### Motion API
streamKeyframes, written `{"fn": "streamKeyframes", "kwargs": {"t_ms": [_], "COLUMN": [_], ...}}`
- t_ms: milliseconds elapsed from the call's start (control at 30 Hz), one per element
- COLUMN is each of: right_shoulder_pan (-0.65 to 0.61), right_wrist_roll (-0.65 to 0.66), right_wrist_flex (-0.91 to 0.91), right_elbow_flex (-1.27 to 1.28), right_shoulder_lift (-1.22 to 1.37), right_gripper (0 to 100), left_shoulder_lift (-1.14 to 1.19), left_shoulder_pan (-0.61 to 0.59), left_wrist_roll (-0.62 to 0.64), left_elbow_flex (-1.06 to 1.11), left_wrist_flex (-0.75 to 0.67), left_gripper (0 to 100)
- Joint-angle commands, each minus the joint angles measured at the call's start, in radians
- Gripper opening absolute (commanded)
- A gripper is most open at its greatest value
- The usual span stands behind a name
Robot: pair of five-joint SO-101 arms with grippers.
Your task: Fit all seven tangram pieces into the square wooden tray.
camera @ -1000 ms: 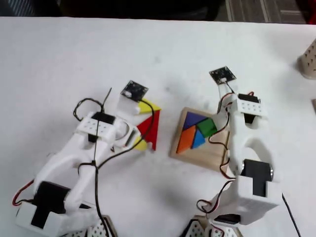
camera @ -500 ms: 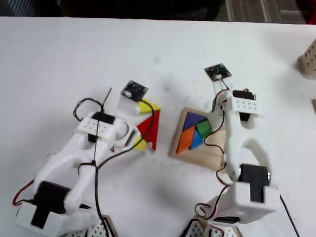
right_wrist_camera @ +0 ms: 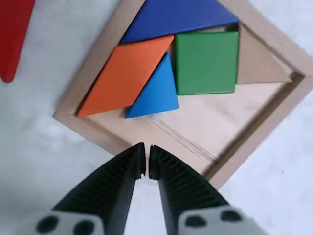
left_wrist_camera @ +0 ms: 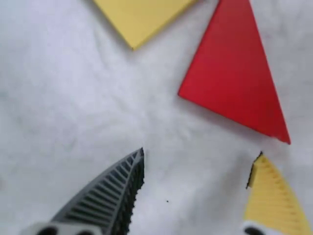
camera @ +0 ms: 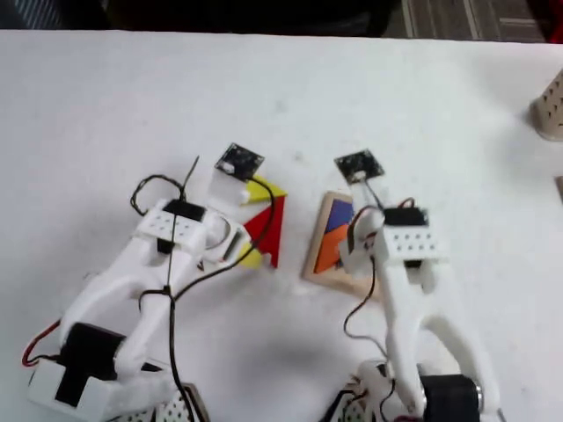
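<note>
The square wooden tray (right_wrist_camera: 266,122) holds a large blue triangle (right_wrist_camera: 178,17), an orange parallelogram (right_wrist_camera: 127,73), a small blue triangle (right_wrist_camera: 156,93), a green square (right_wrist_camera: 206,61) and a pale wood-coloured triangle (right_wrist_camera: 259,58). My right gripper (right_wrist_camera: 145,159) is shut with nothing in it, hovering over the tray's near rim. In the high view the right arm (camera: 400,255) covers most of the tray (camera: 314,255). A red triangle (left_wrist_camera: 234,83) and a yellow piece (left_wrist_camera: 142,14) lie on the table left of the tray. My left gripper (left_wrist_camera: 195,166) stands open just short of the red triangle (camera: 268,230).
The white table (camera: 106,105) is bare at the back and the left. A pale perforated object (camera: 550,110) stands at the far right edge. The left arm (camera: 176,229) and its black cable lie beside the yellow piece (camera: 264,187).
The right arm has swung left and forward over the tray, hiding the green square and the small blue triangle in the high view. The left arm has not moved.
</note>
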Motion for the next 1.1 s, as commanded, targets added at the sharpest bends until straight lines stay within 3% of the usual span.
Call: {"fn": "streamKeyframes", "kwargs": {"t_ms": [0, 300, 533, 800, 1067], "right_shoulder_pan": [-0.024, 0.001, 0.001, -0.007, 0.065], "right_wrist_roll": [-0.043, -0.044, -0.044, -0.041, -0.035], "right_wrist_flex": [-0.087, -0.232, -0.243, -0.14, -0.068], "right_elbow_flex": [0.057, -0.009, -0.084, -0.083, 0.031], "right_shoulder_lift": [-0.028, 0.166, 0.229, 0.214, -0.016], "right_gripper": [1.7, 1.7, 1.7, 1.7, 1.7], "left_shoulder_lift": [-0.047, -0.047, -0.047, -0.048, -0.058], "left_shoulder_pan": [-0.013, -0.015, -0.015, -0.015, -0.041], "left_wrist_roll": [-0.008, -0.008, -0.008, -0.008, 0.0], "left_elbow_flex": [-0.002, -0.002, -0.002, -0.002, -0.011], "left_wrist_flex": [-0.021, -0.021, -0.021, -0.021, -0.011], "left_gripper": [36, 35, 35, 35, 36]}}
